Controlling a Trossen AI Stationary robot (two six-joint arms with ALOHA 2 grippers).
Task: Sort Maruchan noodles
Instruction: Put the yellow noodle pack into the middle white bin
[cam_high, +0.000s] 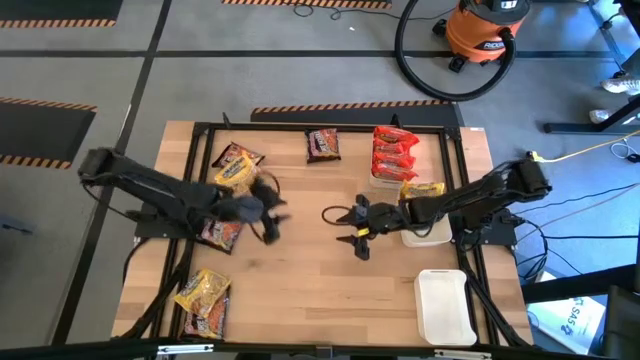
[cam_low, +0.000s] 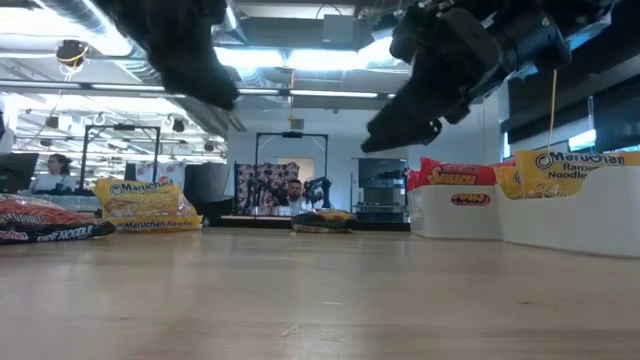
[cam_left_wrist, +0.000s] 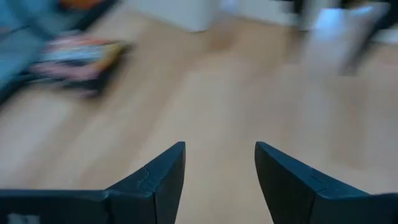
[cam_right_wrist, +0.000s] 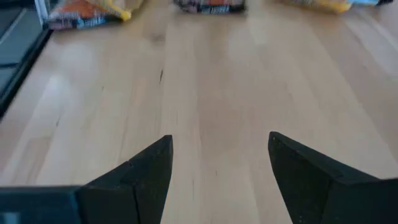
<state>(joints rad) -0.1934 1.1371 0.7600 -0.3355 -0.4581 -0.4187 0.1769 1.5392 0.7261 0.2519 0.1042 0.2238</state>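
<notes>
Desk (cam_low: 320, 300): bare wood up front.
Left claw (cam_high: 268, 215): blurred, spread, empty.
Right claw (cam_high: 357, 228): spread, empty, mid-desk.
Noodles: red packets (cam_high: 393, 153) in tray (cam_high: 384, 181); yellow packet (cam_high: 423, 190) in neighbouring tray; others scattered left.

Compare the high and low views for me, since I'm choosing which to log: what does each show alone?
High only: the empty tray, the vacuum, and packets at the table's near left corner. Low only: a person in the room beyond the table. Both: the tray of red packets, the yellow packet in the next tray, and both arms above bare wood.
</notes>
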